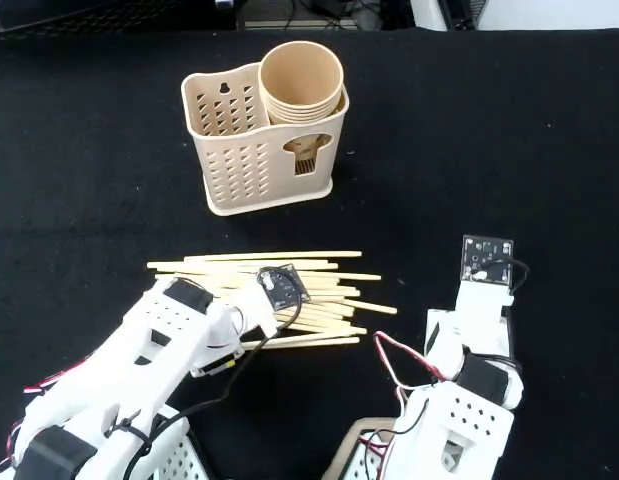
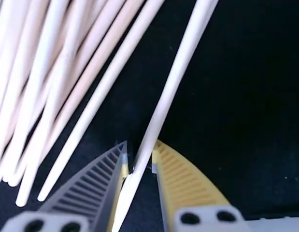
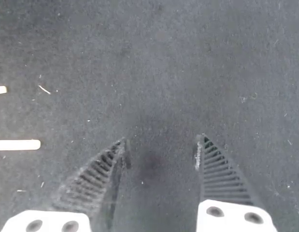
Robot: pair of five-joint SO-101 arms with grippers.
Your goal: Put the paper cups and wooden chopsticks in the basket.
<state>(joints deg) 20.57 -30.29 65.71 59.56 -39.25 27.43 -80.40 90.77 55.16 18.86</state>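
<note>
Toward the far side of the counter (image 1: pixel 509 130): basket (image 1: pixel 239 170), with paper cups (image 1: pixel 301 75) stacked in its right compartment. Nearer, in front of the basket: pile of wooden chopsticks (image 1: pixel 289 275) lying crosswise. Over the pile: left claw (image 2: pixel 139 162), with a single chopstick (image 2: pixel 173 87) between its jaws. Right of the pile, apart from it: right claw (image 3: pixel 161 147), above the counter.

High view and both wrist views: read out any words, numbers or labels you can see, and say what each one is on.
No readable text anywhere.
basket, paper cups, chopsticks: no print on them.
circuit boards on the arms: tiny marks, too small to read.
</note>
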